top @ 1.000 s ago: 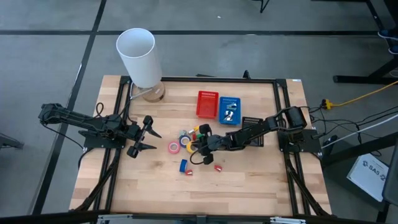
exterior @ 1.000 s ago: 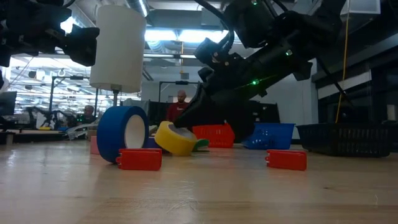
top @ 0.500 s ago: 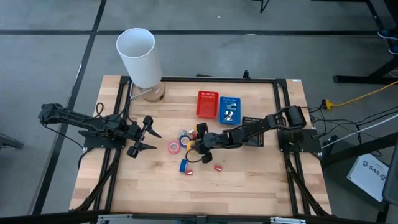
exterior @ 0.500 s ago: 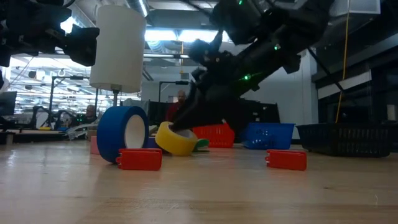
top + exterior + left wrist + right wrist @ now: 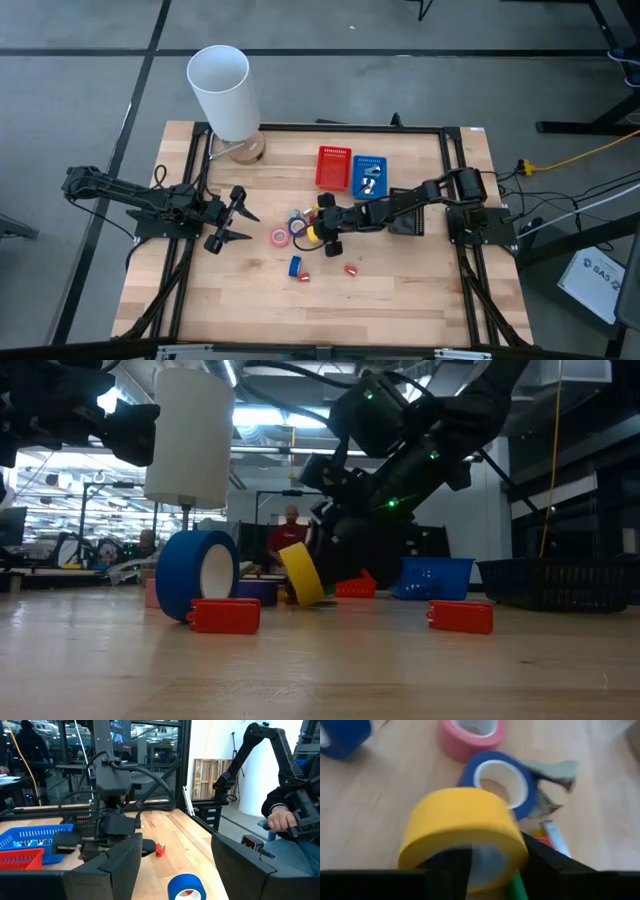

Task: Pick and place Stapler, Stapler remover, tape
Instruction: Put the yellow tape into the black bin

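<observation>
My right gripper (image 5: 322, 231) reaches in from the table's right into the cluster of tape rolls and is closing on the yellow tape roll (image 5: 465, 827). In the low view that yellow roll (image 5: 300, 573) stands nearly on edge. Beside it lie a dark blue roll (image 5: 501, 779) and a pink roll (image 5: 279, 237), both flat on the table. A blue roll (image 5: 295, 266) stands on its edge nearer the table's near side. My left gripper (image 5: 250, 226) waits open at the table's left, apart from everything. I can single out neither a stapler nor a stapler remover. My right gripper is about to grip the yellow tape roll by the part of its ring wall (image 5: 512, 862) nearest the wrist. One finger (image 5: 447, 865) shows in front of the roll's hole, the other (image 5: 542, 862) outside the wall. The fingers come slanting down from the table's right. The roll is tipped up on edge; whether its lower rim (image 5: 312, 603) touches the table I cannot tell.
Two small red blocks (image 5: 305, 277) (image 5: 351, 268) lie near the blue roll. A red basket (image 5: 334, 167), a blue basket (image 5: 369, 175) and a black basket (image 5: 405, 212) sit toward the far right. A tall white cylinder (image 5: 225, 90) stands at the far left. A seated person (image 5: 292, 820) is beyond the table.
My right gripper has moved a little down toward the table. The yellow roll, which lay slanted on the table, has been tipped up and now stands nearly on its edge. The other rolls and my left arm have kept still.
</observation>
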Robot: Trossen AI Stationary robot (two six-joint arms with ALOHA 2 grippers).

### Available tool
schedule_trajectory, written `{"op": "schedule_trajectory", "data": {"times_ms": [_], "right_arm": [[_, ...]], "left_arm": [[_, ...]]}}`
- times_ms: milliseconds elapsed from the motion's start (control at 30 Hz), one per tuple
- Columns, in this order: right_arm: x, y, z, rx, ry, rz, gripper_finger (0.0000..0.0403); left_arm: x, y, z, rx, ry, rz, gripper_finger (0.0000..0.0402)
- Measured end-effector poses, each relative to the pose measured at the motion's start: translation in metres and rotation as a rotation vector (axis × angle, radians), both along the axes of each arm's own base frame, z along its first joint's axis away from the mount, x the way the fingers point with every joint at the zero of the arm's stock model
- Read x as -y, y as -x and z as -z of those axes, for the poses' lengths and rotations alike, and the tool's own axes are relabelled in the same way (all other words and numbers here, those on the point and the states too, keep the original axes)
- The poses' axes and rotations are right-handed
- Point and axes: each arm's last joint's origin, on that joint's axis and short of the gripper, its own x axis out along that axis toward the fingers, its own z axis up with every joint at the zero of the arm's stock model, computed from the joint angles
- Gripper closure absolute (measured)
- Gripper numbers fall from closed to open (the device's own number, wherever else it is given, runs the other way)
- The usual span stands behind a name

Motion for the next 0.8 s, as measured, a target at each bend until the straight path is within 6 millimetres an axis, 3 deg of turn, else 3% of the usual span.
{"op": "schedule_trajectory", "data": {"times_ms": [233,567,800], "right_arm": [[0.001,-0.009,-0.008,-0.017,-0.004,-0.011,0.036],[0.003,-0.019,-0.032,-0.17,0.006,-0.067,0.0361],[0.015,-0.02,-0.044,-0.293,0.044,-0.075,0.0361]], "left_arm": [[0.0,0.0,0.0,0.001,0.0,0.0,0.0166],[0.0,0.0,0.0,0.0,0.0,0.0,0.0167],[0.0,0.0,0.0,0.0,0.0,0.0,0.0166]]}}
